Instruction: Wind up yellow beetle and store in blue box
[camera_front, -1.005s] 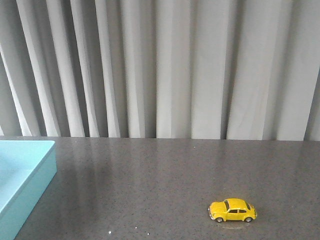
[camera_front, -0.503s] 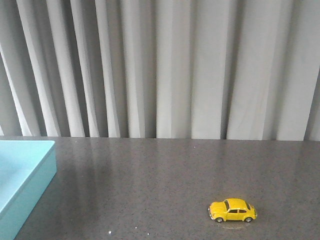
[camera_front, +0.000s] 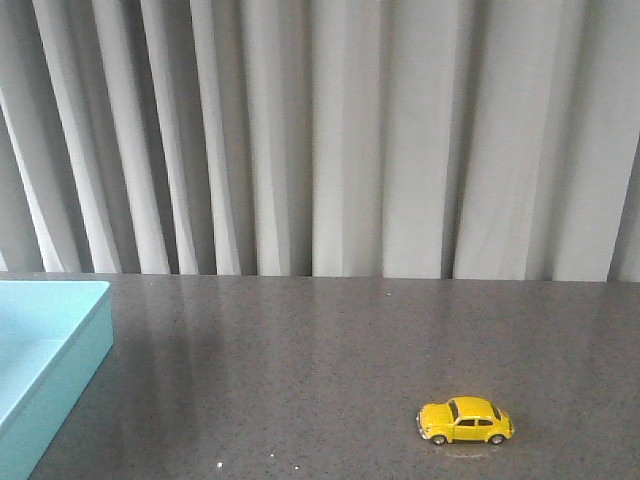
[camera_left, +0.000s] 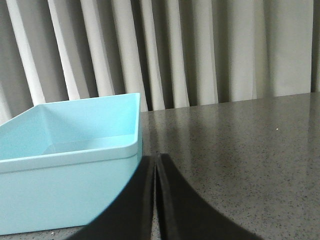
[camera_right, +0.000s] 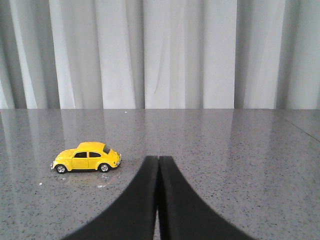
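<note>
The yellow beetle (camera_front: 465, 421) stands on its wheels on the dark table at the front right, side-on. It also shows in the right wrist view (camera_right: 86, 157), ahead of and to one side of my right gripper (camera_right: 158, 159), which is shut and empty. The blue box (camera_front: 45, 345) sits at the left edge of the front view, open and empty as far as I see. In the left wrist view the blue box (camera_left: 70, 165) is close beside my left gripper (camera_left: 155, 156), which is shut and empty. Neither arm shows in the front view.
The dark speckled table (camera_front: 300, 370) runs back to a grey pleated curtain (camera_front: 320, 140) along its far edge. A wide stretch of tabletop lies between the box and the car.
</note>
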